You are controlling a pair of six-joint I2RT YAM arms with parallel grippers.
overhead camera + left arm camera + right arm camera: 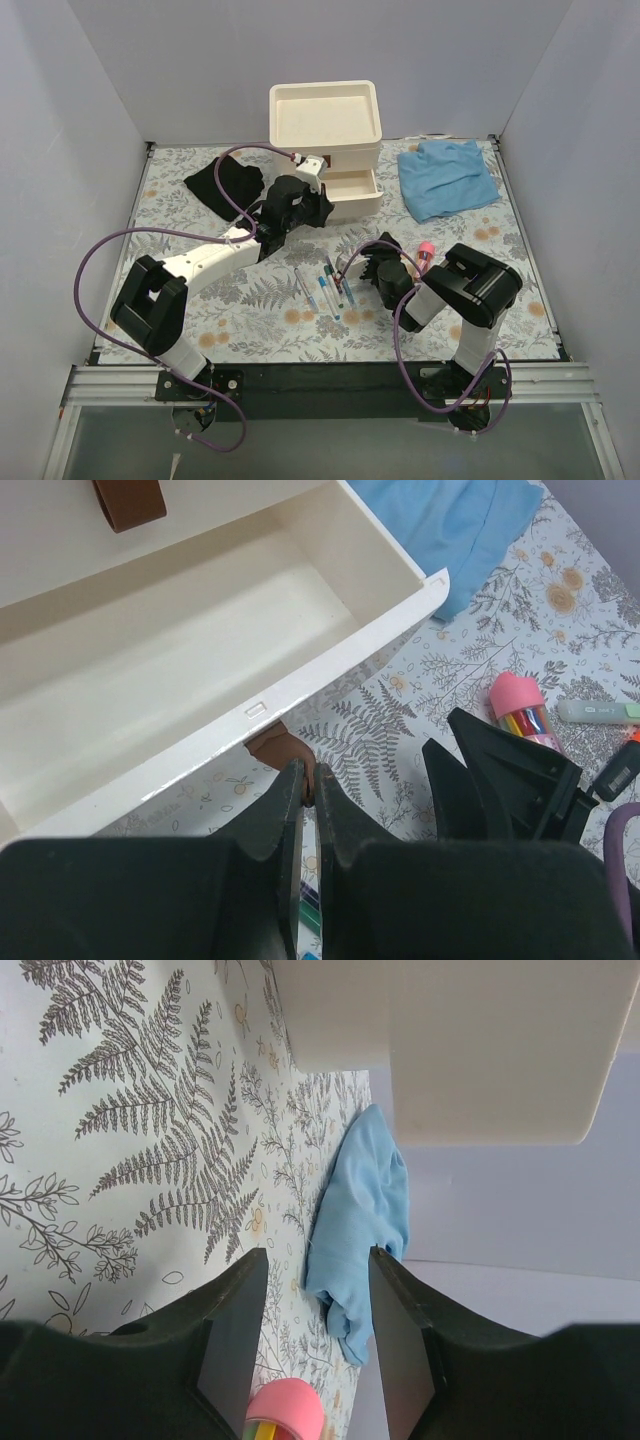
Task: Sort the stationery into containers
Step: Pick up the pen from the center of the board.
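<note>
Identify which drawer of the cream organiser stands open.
The lowest drawer: it is pulled out, its empty inside showing, with the left tool shut on its brown handle. The drawer above is pushed in.

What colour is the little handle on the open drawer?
Brown. The drawer handle shows best in the left wrist view.

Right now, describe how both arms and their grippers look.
Both share one build: the left arm and right arm have chunky black joint housings linked by white segments, with a purple cable looping loosely along each. The left gripper and right gripper have matte black fingers tapering to narrow tips. No markings are readable.
</note>
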